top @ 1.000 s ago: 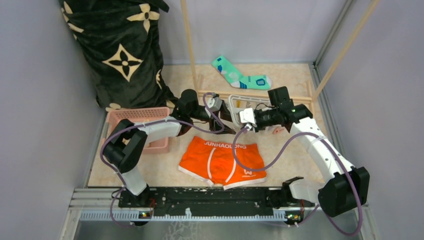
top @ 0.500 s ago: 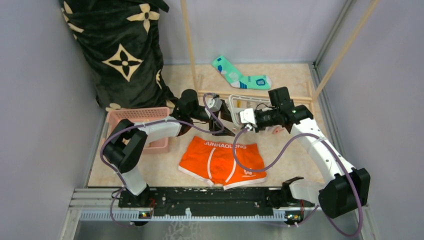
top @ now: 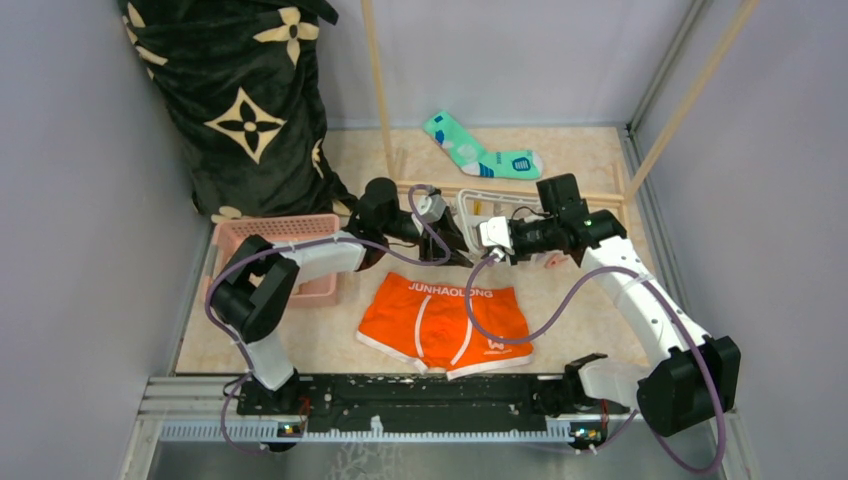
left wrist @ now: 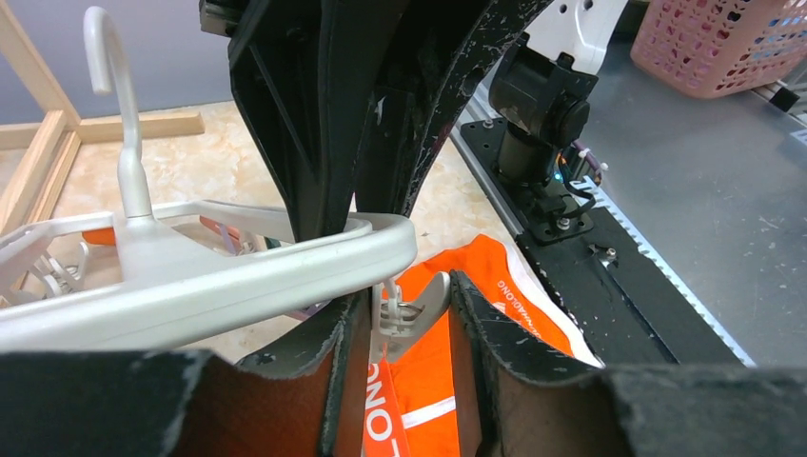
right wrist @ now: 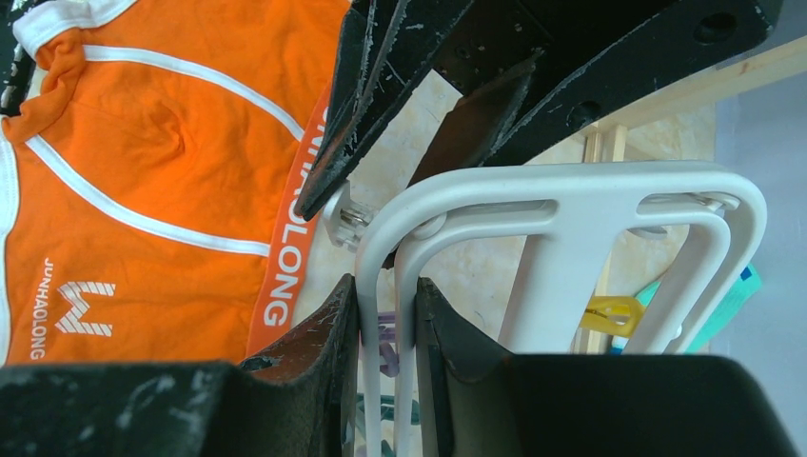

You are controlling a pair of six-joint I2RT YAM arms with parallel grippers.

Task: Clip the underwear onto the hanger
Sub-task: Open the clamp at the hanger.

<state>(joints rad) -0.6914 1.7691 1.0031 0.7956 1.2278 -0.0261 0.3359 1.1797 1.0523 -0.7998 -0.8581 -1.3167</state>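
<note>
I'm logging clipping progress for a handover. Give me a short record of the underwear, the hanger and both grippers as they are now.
underwear: lying spread out flat, waistband towards the hanger, not clipped
hanger: held by its white frame, pegs dangling
right gripper: shut on a hanger rail
left gripper: jaws either side of a pale clothespin hanging under the hanger; unclear whether it is squeezing
status: no peg on the fabric yet

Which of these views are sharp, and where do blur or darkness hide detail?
Top external: evenly lit and sharp; the underwear waistband lettering reads clearly. Left wrist: the hanger is in focus, but the bottom edge is a dark, soft foreground. Right wrist: hanger and orange fabric crisp; the bottom strip is likewise dark and blurred.
</note>
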